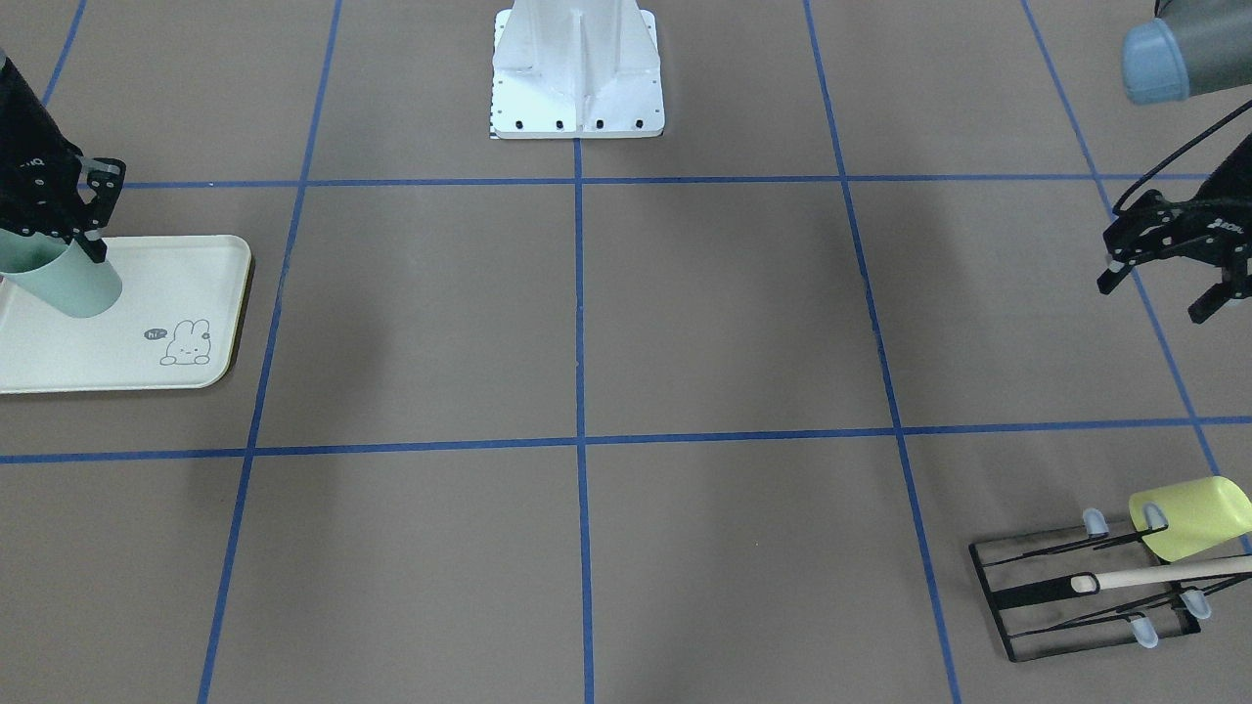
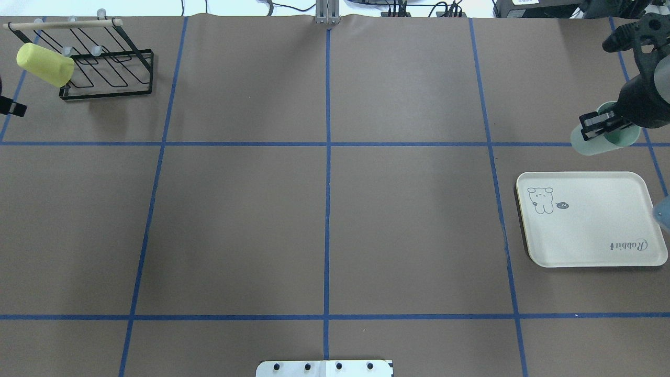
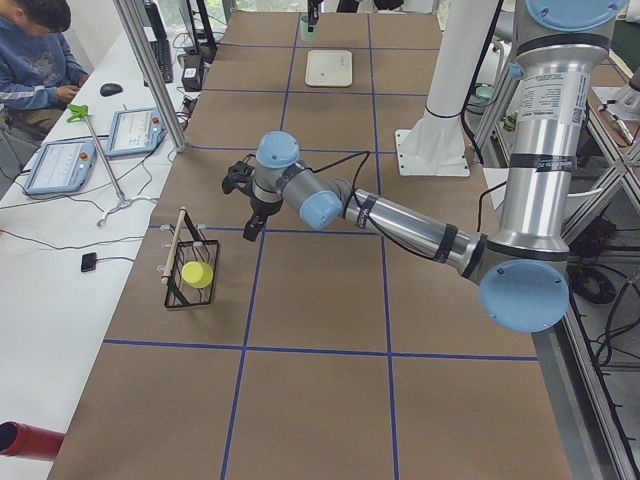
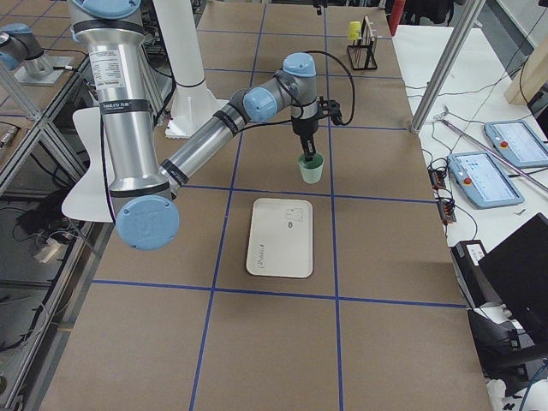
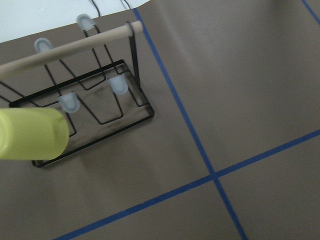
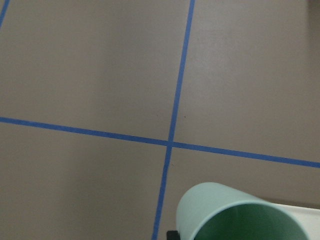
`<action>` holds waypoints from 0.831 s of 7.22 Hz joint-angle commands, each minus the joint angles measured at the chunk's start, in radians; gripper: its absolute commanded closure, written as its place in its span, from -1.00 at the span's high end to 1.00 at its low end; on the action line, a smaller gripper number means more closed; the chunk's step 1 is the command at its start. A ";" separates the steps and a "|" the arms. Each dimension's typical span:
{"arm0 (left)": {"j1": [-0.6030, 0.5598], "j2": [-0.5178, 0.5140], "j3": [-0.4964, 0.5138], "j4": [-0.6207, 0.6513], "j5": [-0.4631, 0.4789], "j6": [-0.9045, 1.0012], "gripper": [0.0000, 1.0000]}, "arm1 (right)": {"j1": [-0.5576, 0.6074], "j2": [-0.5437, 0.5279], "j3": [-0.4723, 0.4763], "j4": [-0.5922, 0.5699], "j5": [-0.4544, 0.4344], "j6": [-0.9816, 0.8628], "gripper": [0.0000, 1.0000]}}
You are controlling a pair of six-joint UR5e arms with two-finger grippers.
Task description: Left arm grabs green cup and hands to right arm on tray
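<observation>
1. your right gripper point(image 2: 602, 125) pinches the rim of the small pale mint-green plastic cup point(image 2: 594, 144).
2. overhead, that cup is at 12 o'clock of the flat cream rectangular tray point(image 2: 591, 235), just beside it.
3. your left gripper point(image 1: 1159, 293) is spread apart.

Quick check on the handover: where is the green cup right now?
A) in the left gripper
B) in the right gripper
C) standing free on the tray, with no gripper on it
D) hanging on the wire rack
B: the right gripper is shut on the rim of the green cup, while the left gripper is open and empty over by the wire rack.
</observation>
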 commanded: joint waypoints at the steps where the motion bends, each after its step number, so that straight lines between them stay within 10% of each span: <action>1: -0.101 0.095 0.008 0.105 0.007 0.153 1.00 | 0.014 -0.051 -0.001 -0.001 0.003 -0.084 -1.00; 6: -0.257 0.233 0.078 0.335 0.062 0.535 1.00 | 0.017 -0.210 -0.023 0.167 0.029 -0.123 -1.00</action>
